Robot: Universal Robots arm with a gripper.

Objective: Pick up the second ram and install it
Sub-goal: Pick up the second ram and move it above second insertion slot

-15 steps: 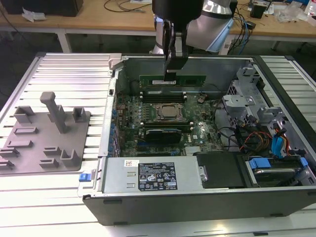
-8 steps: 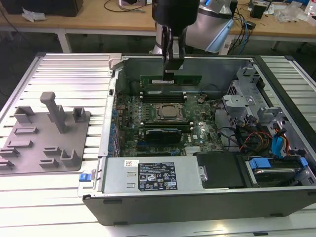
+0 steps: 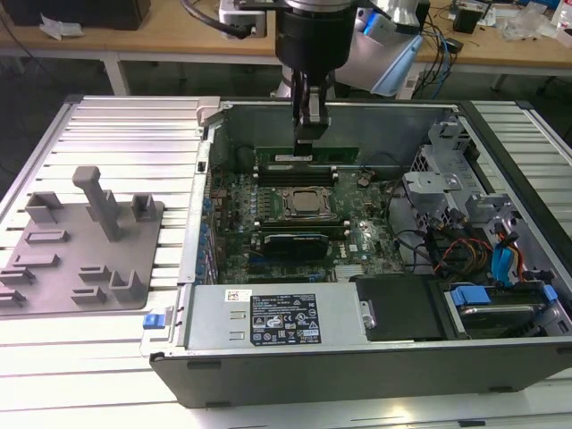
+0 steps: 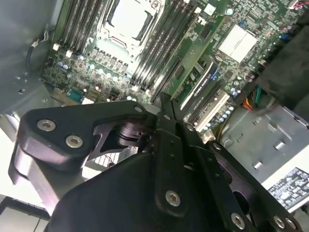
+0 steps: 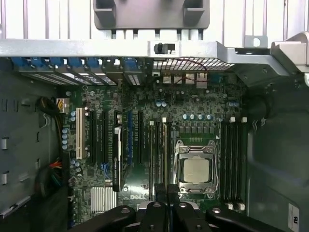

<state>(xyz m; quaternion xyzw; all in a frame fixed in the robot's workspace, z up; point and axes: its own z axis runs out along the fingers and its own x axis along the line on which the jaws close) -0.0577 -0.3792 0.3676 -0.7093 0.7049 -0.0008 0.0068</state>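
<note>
**1 tool [image 3: 304,146], pinching the second ram [image 3: 332,154]**

Fingers pressed close, it hangs inside the open computer case [image 3: 357,380] and grips the green stick by its top edge — the stick stands on its long edge directly under the tips. Just beside the tool sits the silver processor [image 3: 304,204]; well away, on the bench [image 3: 116,125], lies the grey tray [image 3: 54,268].
</note>
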